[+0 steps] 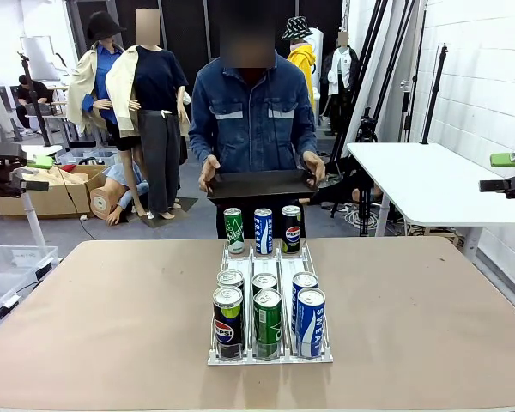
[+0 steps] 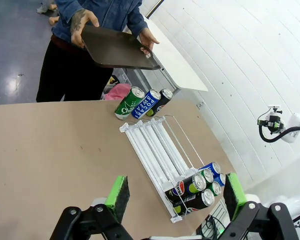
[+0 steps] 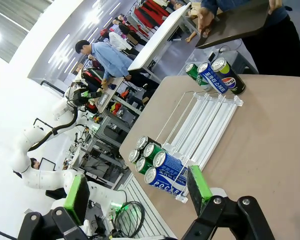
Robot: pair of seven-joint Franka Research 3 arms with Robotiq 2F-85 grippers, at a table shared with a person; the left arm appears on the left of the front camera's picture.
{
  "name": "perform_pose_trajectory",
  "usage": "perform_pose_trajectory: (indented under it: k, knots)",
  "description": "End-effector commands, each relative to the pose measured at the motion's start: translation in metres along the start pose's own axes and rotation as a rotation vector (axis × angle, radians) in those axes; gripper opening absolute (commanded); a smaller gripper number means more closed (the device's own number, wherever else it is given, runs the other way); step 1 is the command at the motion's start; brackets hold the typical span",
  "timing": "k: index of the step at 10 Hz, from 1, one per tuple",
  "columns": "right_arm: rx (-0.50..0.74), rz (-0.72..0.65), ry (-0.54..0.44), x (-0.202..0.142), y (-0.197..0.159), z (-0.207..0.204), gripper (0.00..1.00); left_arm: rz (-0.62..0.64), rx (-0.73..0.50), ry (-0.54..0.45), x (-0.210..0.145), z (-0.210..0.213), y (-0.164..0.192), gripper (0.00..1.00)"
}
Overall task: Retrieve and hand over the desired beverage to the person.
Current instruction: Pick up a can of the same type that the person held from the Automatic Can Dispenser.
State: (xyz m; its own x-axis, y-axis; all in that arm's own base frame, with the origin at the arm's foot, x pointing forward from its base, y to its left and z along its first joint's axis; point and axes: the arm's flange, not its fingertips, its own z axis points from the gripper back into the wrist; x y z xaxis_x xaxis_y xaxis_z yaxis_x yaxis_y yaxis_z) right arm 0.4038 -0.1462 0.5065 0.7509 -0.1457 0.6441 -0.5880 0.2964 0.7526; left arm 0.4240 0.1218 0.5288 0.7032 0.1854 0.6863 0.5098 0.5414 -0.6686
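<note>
From the front, we see the person (image 1: 253, 112) standing at the far edge of the table (image 1: 94, 326), both hands on a dark tray (image 1: 259, 184). A clear rack (image 1: 270, 257) lies mid-table: three cans (image 1: 263, 232) stand at its far end and six cans (image 1: 268, 313) crowd its near end. The left gripper (image 1: 36, 172) and right gripper (image 1: 500, 172) hang out to either side.

In the left wrist view, the left gripper's pads (image 2: 117, 192) stand wide apart with nothing between them, high up and far from the rack.

In the right wrist view, the right gripper's pads (image 3: 76, 197) gape too, empty, with the six cans beyond them.
</note>
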Motion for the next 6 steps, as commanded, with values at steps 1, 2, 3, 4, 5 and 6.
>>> perform_pose_trajectory:
  k: [1,2,3,4,5,6]
  knots:
    - [0.013,0.0,-0.003,-0.0003,0.0002,0.0004,1.0,0.015,-0.011,-0.007,0.0006,0.001,-0.0015,1.0]
    - [0.013,0.0,-0.003,-0.0003,0.0002,0.0004,1.0,0.0,0.0,0.0,0.0,0.0,0.0,1.0]
    - [0.013,0.0,-0.003,-0.0003,0.0002,0.0004,1.0,0.023,-0.004,0.006,0.0032,-0.0006,-0.0007,1.0]
    - [0.013,0.0,-0.003,-0.0003,0.0002,0.0004,1.0,0.04,-0.001,0.024,0.0041,-0.0025,-0.0024,1.0]
    - [0.013,0.0,-0.003,-0.0003,0.0002,0.0004,1.0,0.054,-0.01,0.05,0.0044,-0.0041,-0.0039,1.0]
    - [0.013,0.0,-0.003,-0.0003,0.0002,0.0004,1.0,0.06,-0.009,0.069,0.0045,-0.0065,-0.0029,1.0]
